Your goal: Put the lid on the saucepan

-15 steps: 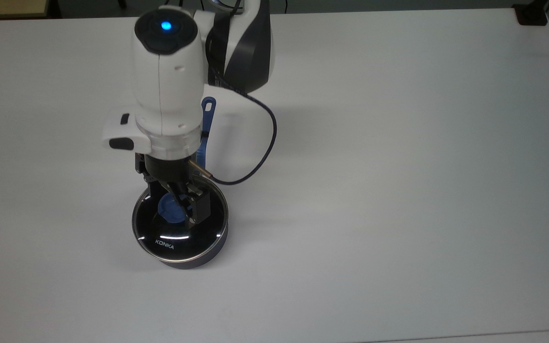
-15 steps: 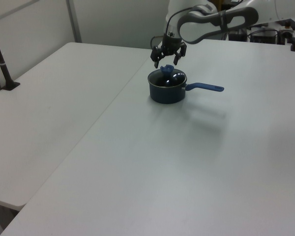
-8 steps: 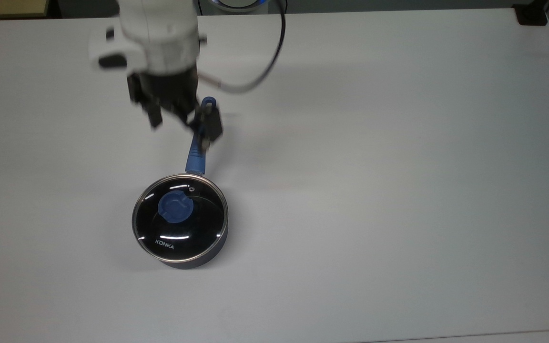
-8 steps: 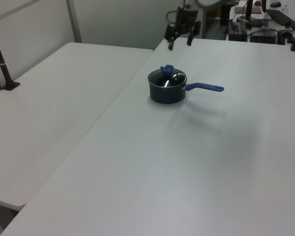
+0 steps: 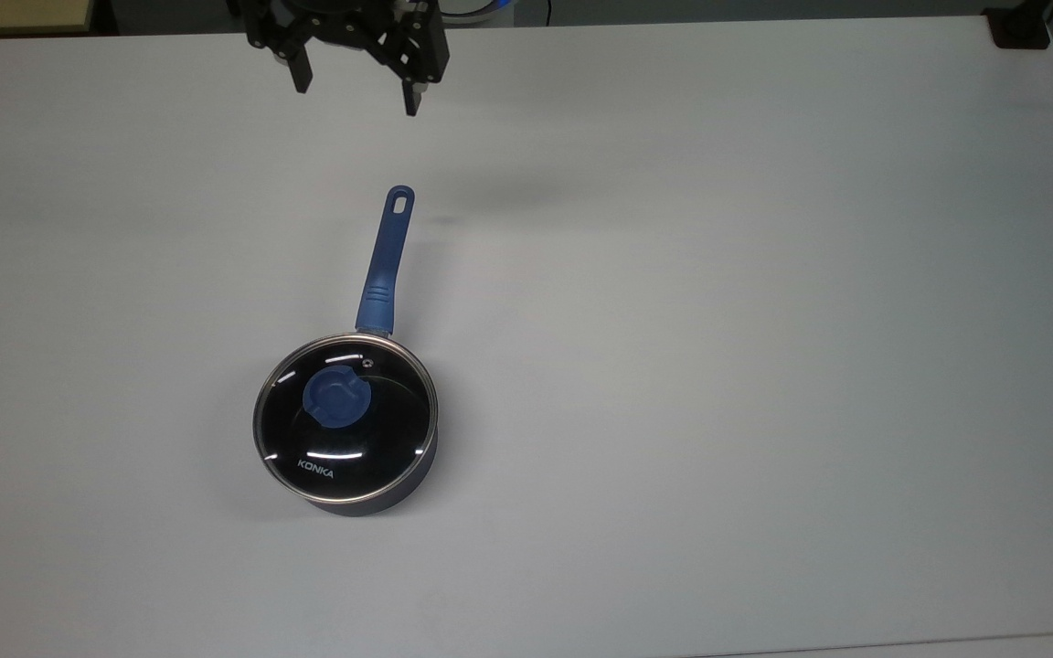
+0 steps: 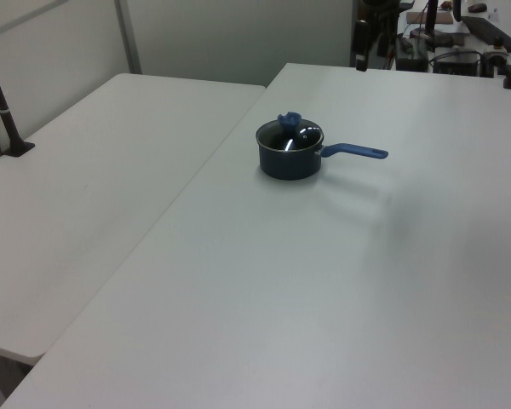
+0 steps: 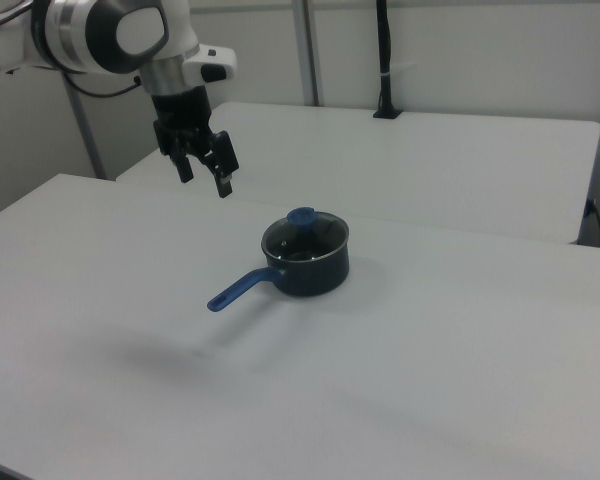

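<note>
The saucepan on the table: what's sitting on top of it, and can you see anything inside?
The lid, glass with a blue knob, sits flat on the saucepan and covers its opening. Through the glass the inside looks dark; whether anything is in there cannot be told.

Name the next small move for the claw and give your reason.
Probably none beyond parking. The lid sits level on the saucepan, its rim seated all round, and the claw hangs open above the table, beyond the handle's end, holding nothing.
</note>
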`<state>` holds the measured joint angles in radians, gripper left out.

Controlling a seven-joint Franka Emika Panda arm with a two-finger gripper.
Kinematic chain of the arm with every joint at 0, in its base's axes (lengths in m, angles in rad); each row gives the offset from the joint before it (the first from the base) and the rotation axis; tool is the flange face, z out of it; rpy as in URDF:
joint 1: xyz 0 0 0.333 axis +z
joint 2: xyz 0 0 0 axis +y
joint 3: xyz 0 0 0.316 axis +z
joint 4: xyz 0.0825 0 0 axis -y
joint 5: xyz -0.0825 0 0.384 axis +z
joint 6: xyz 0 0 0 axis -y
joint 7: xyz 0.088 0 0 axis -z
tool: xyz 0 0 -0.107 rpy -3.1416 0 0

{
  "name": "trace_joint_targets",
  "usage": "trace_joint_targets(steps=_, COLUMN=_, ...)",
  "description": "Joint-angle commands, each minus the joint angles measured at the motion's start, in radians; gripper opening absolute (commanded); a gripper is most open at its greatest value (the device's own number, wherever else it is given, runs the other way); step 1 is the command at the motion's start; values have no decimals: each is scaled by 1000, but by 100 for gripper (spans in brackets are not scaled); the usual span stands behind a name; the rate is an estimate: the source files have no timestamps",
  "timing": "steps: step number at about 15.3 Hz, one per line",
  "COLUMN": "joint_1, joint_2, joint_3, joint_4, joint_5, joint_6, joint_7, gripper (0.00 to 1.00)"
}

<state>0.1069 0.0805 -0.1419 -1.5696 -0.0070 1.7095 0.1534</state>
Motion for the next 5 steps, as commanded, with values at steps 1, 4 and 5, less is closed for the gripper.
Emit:
trace_joint_targets(steps=1, joint_1=-36, joint_2=-48, joint_3=30, joint_4=-55, joint_5=-14, joint_6=-24, joint_7=-64, gripper=100)
trace_joint_targets(steps=4, joint_1=-38, joint_2=-47, joint_3=27, joint_4=-53, joint_5=-14, joint_6=-31, joint_7=-97, gripper=100)
trace_joint_targets(steps=5, joint_1=-38, joint_2=-48, joint_3=27, joint_4=-53, joint_5=-13, joint_6=-40, joint_7=-100, gripper=100)
